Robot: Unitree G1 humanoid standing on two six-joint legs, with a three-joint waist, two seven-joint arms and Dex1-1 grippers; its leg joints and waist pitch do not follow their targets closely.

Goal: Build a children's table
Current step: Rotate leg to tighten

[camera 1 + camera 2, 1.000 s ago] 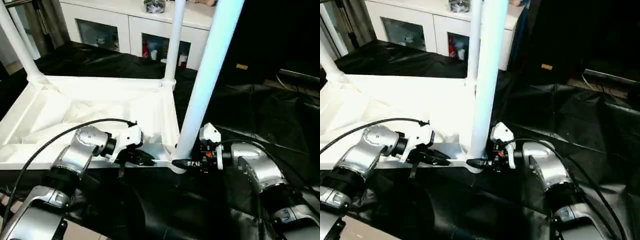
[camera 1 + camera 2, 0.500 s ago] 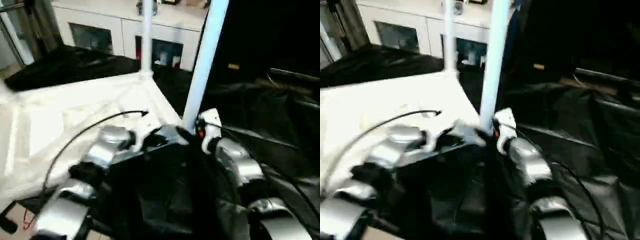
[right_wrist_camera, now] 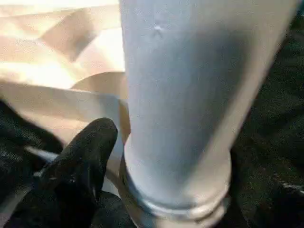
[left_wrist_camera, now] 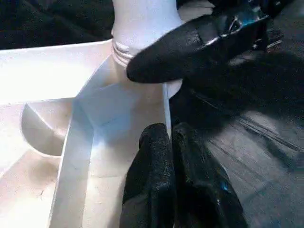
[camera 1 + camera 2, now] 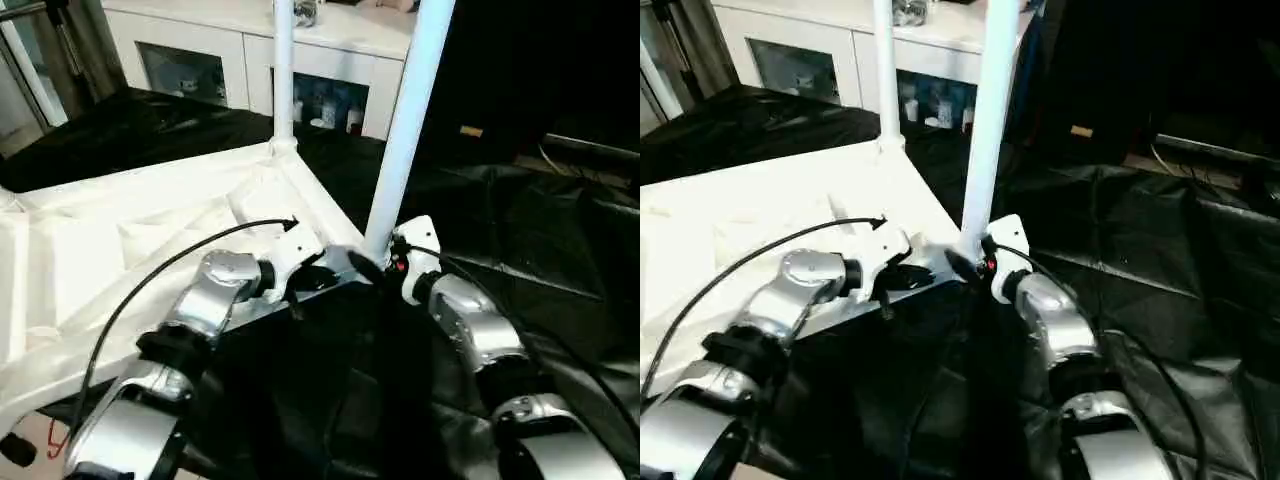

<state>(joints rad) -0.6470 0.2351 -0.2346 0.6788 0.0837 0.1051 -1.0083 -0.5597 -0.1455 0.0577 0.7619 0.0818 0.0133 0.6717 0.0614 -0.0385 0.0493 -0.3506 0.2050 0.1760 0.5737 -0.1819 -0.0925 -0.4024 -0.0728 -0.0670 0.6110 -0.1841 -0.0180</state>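
Note:
The children's table lies upside down on black cloth, its white ribbed top [image 5: 130, 240] facing up. One round leg [image 5: 405, 130] stands in the near corner socket, and a second leg [image 5: 283, 70] stands in the far corner. My left gripper [image 5: 325, 277] is shut on the top's rim just beside the near socket, and the left wrist view shows its fingers [image 4: 156, 161] pinched over that thin wall. My right gripper [image 5: 378, 262] reaches around the base of the near leg [image 3: 175, 95]. One of its fingers [image 3: 85, 156] stands slightly off the tube; the other is hidden behind it.
A white cabinet [image 5: 230, 50] with glass doors stands at the back. Crumpled black cloth [image 5: 520, 230] covers the floor to the right and front. A dark unit [image 5: 510, 80] rises behind the near leg. A black cable [image 5: 170, 265] arcs over my left forearm.
The table top has swung round about its near corner, its left end coming toward me, and the far-left leg has left the view. My right gripper's jaws have widened around the leg base.

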